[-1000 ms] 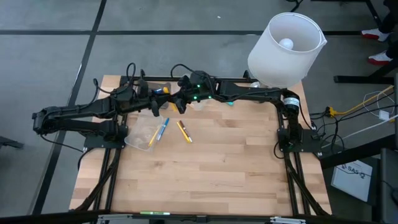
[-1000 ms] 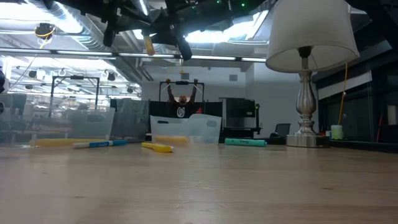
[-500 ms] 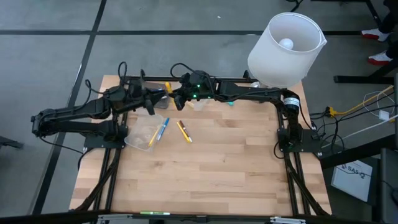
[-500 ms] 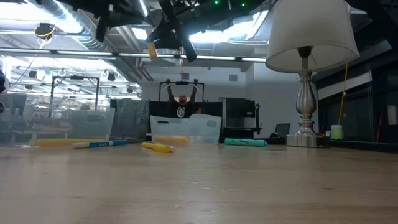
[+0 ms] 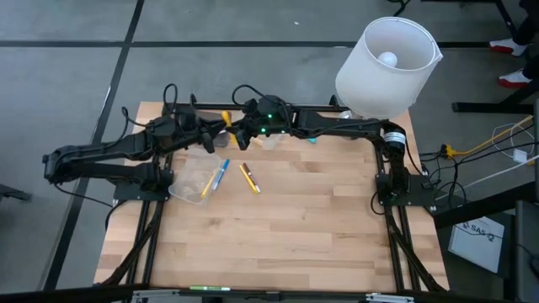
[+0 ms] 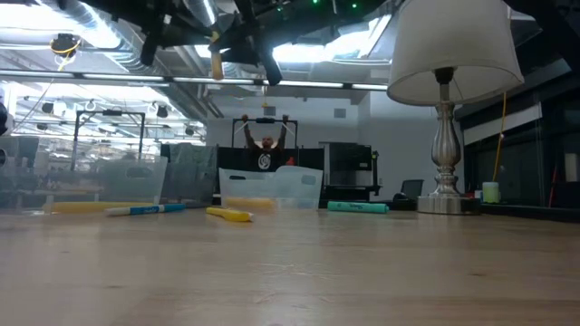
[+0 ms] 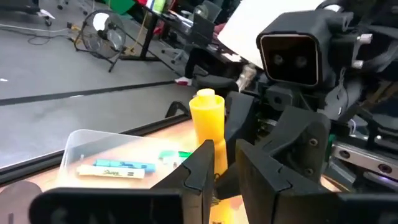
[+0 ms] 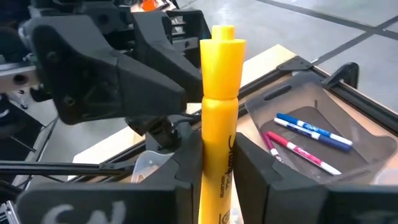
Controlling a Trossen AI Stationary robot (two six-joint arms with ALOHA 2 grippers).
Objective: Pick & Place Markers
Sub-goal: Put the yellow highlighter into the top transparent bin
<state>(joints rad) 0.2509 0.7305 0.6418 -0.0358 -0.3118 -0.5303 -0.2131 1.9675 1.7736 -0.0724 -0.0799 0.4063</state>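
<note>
Both grippers mid-air above the table's far edge, only right gripper pinching one yellow marker. Barely shifted since a moment ago; handover probably under way.

Near half of worktop is unobstructed. Far edge is crowded: both hands nearly touching over a clear bin, loose markers beside it, lamp blocking far right corner.

Pale wood-plank table – matt; clear glossy plastic container; smooth yellow plastic marker.
</note>
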